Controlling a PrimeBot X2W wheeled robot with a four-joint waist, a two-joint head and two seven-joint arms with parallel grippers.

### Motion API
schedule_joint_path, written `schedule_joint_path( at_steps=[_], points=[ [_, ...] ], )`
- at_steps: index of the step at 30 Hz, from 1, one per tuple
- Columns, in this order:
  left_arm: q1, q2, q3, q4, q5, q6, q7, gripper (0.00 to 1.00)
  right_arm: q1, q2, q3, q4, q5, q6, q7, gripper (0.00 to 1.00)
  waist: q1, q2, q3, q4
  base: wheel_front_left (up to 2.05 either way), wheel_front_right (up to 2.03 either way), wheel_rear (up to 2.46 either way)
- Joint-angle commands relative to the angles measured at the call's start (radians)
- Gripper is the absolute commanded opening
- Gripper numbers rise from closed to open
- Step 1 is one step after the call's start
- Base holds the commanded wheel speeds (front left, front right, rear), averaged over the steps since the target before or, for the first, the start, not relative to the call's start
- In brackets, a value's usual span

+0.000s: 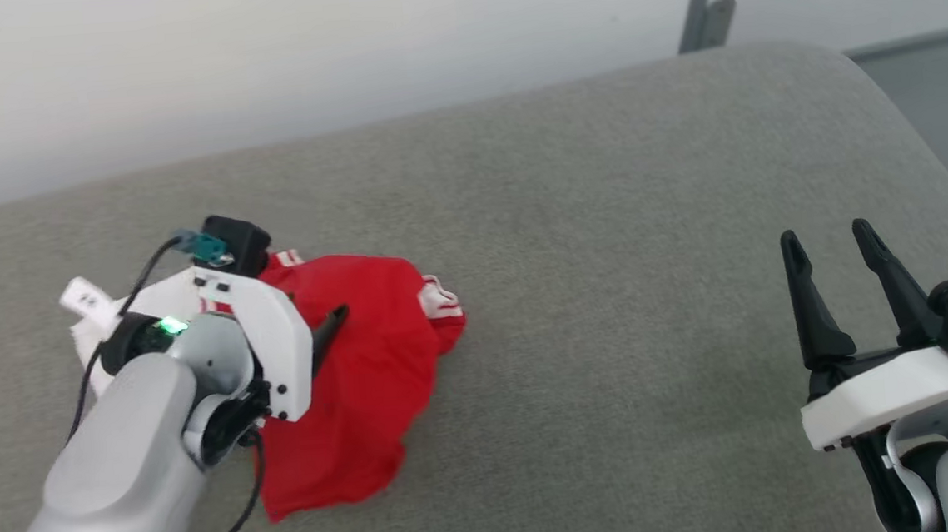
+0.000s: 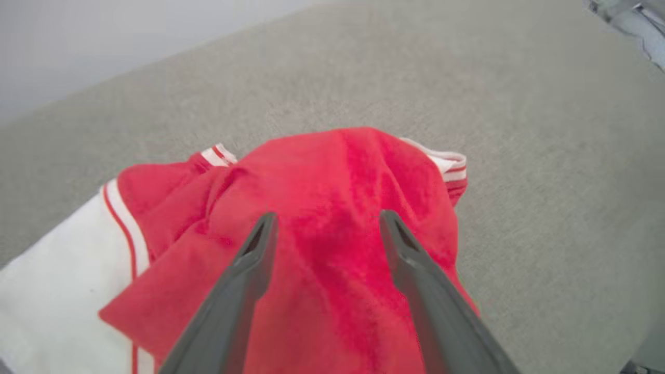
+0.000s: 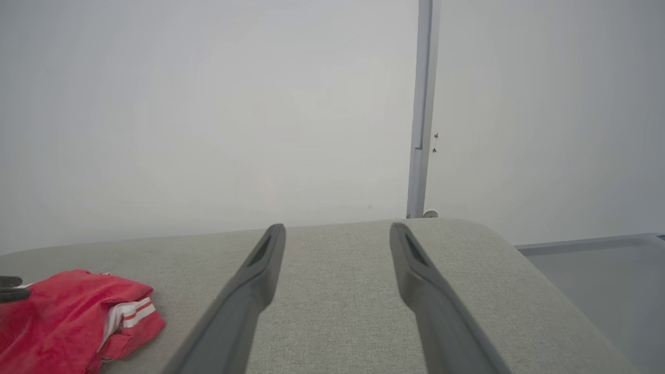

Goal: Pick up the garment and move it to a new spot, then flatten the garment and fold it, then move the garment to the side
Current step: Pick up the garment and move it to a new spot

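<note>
Our left gripper (image 2: 328, 215) hovers, jaws wide and empty, over the red jersey (image 1: 364, 365) crumpled at the left of the grey cushion (image 1: 609, 290), likely poised to flatten it, while our right gripper (image 1: 825, 233) waits well apart, equally open and empty.

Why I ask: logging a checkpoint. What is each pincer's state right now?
Left pincer: open, over the garment, gripping nothing.
Right pincer: open, empty.

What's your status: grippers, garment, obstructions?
Left gripper open, poised over the garment, no grip. Right gripper open, idle at far right. The garment lies crumpled on the grey cushion, not flattened. Nothing in the way seen.
</note>
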Motion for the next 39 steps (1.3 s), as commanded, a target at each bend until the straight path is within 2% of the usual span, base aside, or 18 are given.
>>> schedule_joint_path(
  at_steps=[1,5,9,15,20,25,31,39],
  points=[
    [0.030,0.020,0.009,-0.032,-0.005,-0.004,-0.043,1.00,0.015,-0.003,-0.005,0.004,-0.006,-0.001,0.000,1.00,0.0000,0.0000,-0.029,0.034,0.00,0.00,0.00],
    [0.084,0.069,0.039,-0.133,0.000,-0.005,-0.171,1.00,0.032,-0.013,-0.016,0.011,-0.007,-0.001,-0.011,1.00,0.0000,0.0000,-0.060,0.074,0.00,0.00,0.00],
    [0.171,0.113,0.092,-0.221,0.005,0.016,-0.318,1.00,0.050,-0.017,-0.032,0.022,-0.009,-0.001,-0.031,1.00,0.0000,0.0000,-0.080,0.109,0.00,0.00,0.00],
    [0.324,0.155,0.160,-0.337,0.026,0.072,-0.520,1.00,0.080,-0.023,-0.055,0.045,-0.020,-0.001,-0.060,1.00,0.0000,0.0000,-0.097,0.164,0.00,0.00,0.00],
    [0.455,0.164,0.205,-0.390,0.023,0.118,-0.645,1.00,0.101,-0.020,-0.078,0.055,-0.034,-0.001,-0.075,1.00,0.0000,0.0000,-0.107,0.203,0.00,0.00,0.00],
    [0.571,0.162,0.244,-0.426,0.016,0.143,-0.709,1.00,0.113,-0.015,-0.086,0.057,-0.042,-0.001,-0.084,1.00,0.0000,0.0000,-0.111,0.227,0.00,0.00,0.00],
    [0.666,0.151,0.282,-0.428,0.029,0.159,-0.731,1.00,0.122,-0.012,-0.092,0.054,-0.051,-0.001,-0.089,1.00,0.0000,0.0000,-0.114,0.245,0.00,0.00,0.00],
    [0.745,0.095,0.361,-0.440,0.066,0.139,-0.736,1.00,0.139,0.001,-0.095,0.053,-0.056,-0.001,-0.100,1.00,0.0000,0.0000,-0.118,0.251,0.00,0.00,0.00]
  ],
)
